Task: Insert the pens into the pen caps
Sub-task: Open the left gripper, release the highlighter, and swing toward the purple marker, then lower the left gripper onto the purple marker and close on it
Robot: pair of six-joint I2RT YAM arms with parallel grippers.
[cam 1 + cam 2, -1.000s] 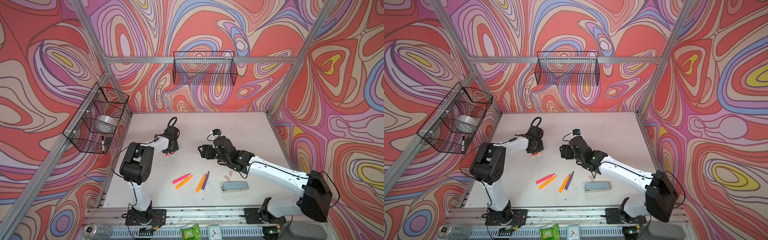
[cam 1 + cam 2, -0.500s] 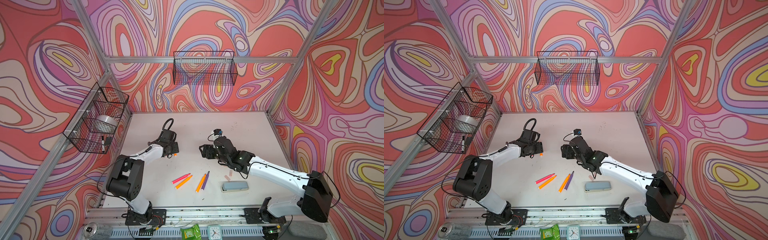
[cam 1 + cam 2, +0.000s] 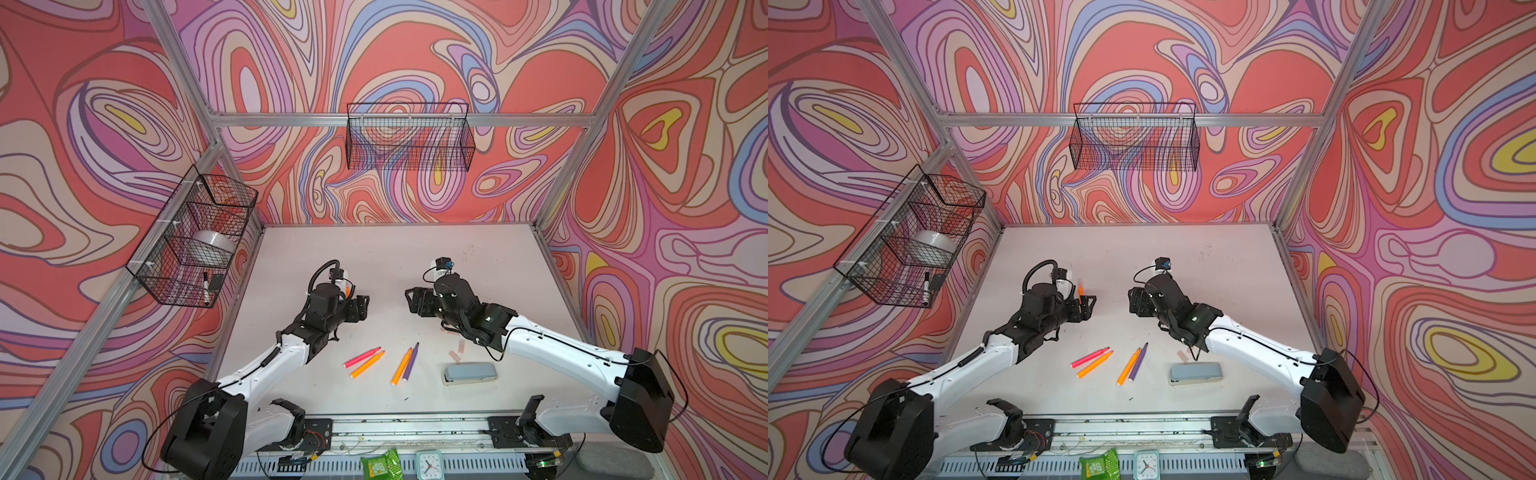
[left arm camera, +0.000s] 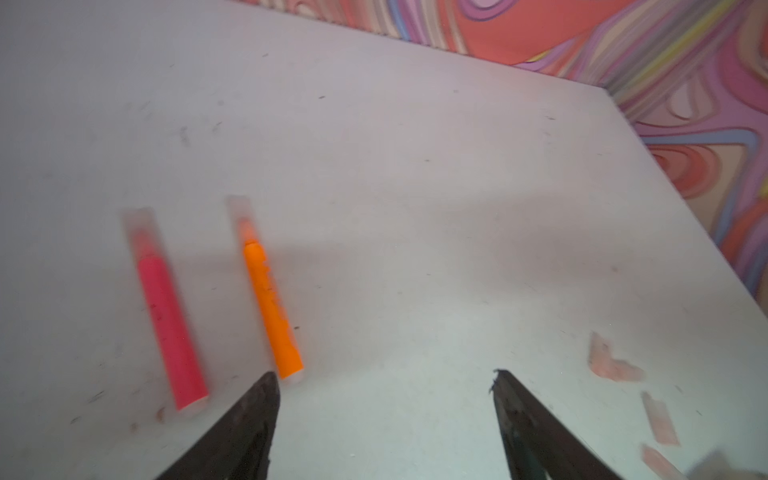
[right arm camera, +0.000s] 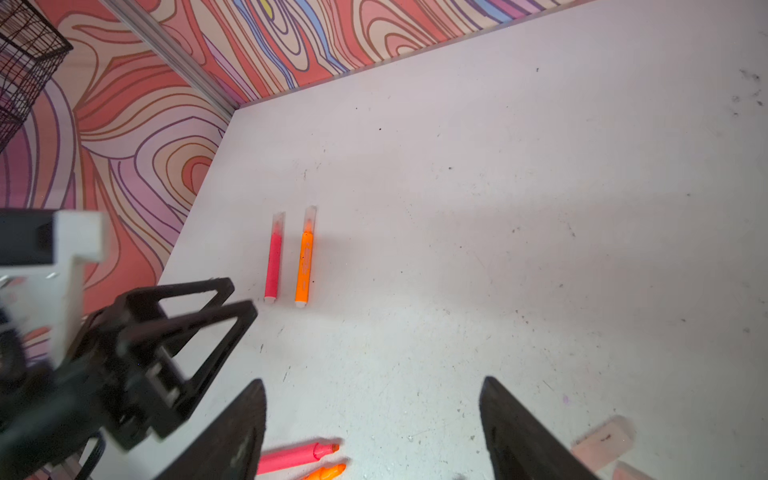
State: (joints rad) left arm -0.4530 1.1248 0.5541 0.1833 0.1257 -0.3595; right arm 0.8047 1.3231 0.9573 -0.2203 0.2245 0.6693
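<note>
- Left pincer (image 4: 384, 374): spread wide, nothing between the fingers, no grip on anything. In the left wrist view, one fingertip (image 4: 266, 390) just beside the blunt end of the capped orange pen (image 4: 272, 311), contact impossible to tell through the blur.
- Same pincer in a top view (image 3: 1088, 305): above the tabletop (image 3: 1142, 257), well to the left of the stapler (image 3: 1195, 373) and farther back.
- Right pincer (image 5: 372, 382): likewise spread wide, empty, touching nothing. Above the tabletop behind the stapler, facing the left pincer across a gap.
- Capped orange pen and capped pink pen (image 4: 166, 324): flat, side by side but apart, clear caps pointing the same way. Far to the left of the stapler and behind it, just past the left pincer.
- Left of the stapler and near it: uncapped pink pen (image 3: 362, 357) beside uncapped orange pen (image 3: 368, 364). Closer to the stapler, second uncapped orange pen (image 3: 401, 365) right beside the purple pen (image 3: 410, 361).
- Loose caps (image 3: 461, 345): on the tabletop just behind the stapler, beneath the right forearm.
- Against a second ago: left pincer then narrow and down at the orange pen, farther from the stapler. Now opened up, pen let go and lying flat, pincer shifted toward the stapler, left arm stretched low instead of elbow-up.
- Right pincer: same spread, same place behind the stapler. Uncapped pens, loose caps and stapler unmoved.
</note>
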